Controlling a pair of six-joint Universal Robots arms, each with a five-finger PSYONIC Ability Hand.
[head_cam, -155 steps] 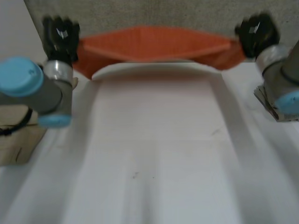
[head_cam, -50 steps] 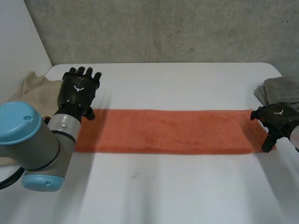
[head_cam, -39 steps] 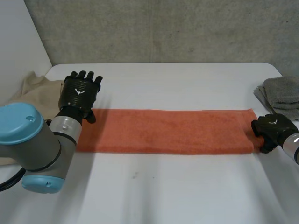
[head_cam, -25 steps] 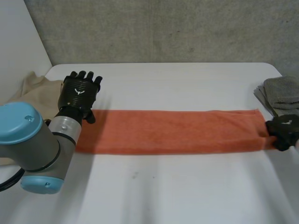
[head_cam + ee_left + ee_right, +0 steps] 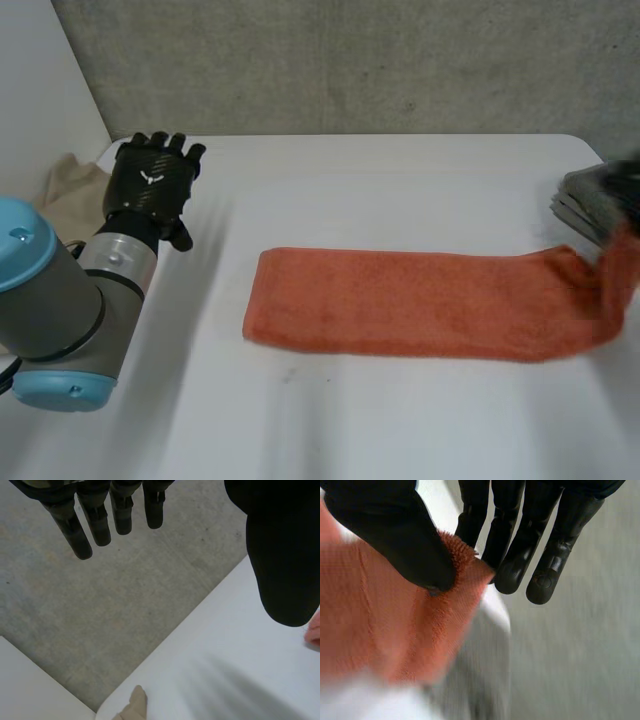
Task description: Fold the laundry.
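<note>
— Spotted the towel [image 5: 400, 315]?
— Yes: orange terry, a long flat strip across centre and right of the smooth white table [image 5: 400, 190], right end raised at the frame's right edge.
— Held how?
— Pinched between thumb and straight fingers of the right hand [image 5: 390, 535]. Found the left hand [image 5: 150, 185] upper left, spread and empty. Saw bare table along both long edges.

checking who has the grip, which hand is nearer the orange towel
Right. The right hand pinches one end of the orange towel; the left hand is open over the table, apart from the other end.
</note>
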